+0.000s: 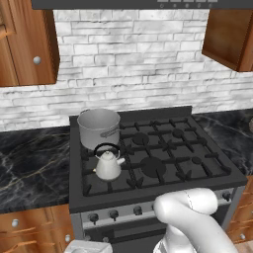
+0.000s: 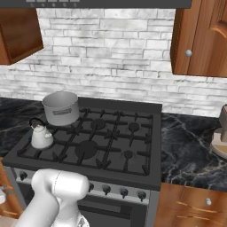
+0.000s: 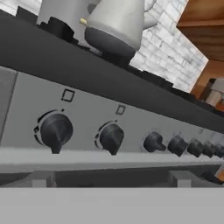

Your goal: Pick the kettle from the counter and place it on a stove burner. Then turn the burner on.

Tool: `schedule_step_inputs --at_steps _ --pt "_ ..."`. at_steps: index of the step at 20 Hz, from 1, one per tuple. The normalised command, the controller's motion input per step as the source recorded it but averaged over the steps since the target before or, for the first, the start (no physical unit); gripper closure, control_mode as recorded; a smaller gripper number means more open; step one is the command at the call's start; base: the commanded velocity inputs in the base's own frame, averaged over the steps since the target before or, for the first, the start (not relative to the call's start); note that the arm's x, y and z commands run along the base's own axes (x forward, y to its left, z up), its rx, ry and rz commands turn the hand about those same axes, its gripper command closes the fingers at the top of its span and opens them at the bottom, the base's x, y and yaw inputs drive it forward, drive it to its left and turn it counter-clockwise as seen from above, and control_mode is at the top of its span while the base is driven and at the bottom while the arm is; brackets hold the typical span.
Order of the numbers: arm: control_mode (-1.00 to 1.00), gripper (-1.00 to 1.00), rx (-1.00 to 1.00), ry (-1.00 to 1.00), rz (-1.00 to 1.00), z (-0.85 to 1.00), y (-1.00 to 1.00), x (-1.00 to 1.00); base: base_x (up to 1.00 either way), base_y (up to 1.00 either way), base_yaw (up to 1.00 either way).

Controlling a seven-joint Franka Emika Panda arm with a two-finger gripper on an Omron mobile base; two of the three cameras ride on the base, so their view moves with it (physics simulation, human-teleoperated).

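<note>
Kettle (image 1: pixel 107 164) sits on the stove's front-left burner just ahead of the pot (image 1: pixel 99 127), looks light but slick, so I'd grab its thin loop handle (image 1: pixel 106 148); gripper jaws are wide apart, holding nothing.

I am working in a home kitchen: wooden cabinets (image 1: pixel 27 44) and white brick wall (image 1: pixel 133 64) are surrounding the gas stove (image 1: pixel 158 153).
</note>
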Motion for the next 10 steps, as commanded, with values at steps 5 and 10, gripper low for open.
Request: schedule_step_inputs --at_steps 5,10 --pt "-1.0 -1.0 -0.13 0.0 0.09 -0.04 0.0 0.22 0.0 0.0 0.0" --pt "-1.0 -1.0 -0.02 0.0 0.16 0.0 0.01 0.26 0.0 0.0 0.0"
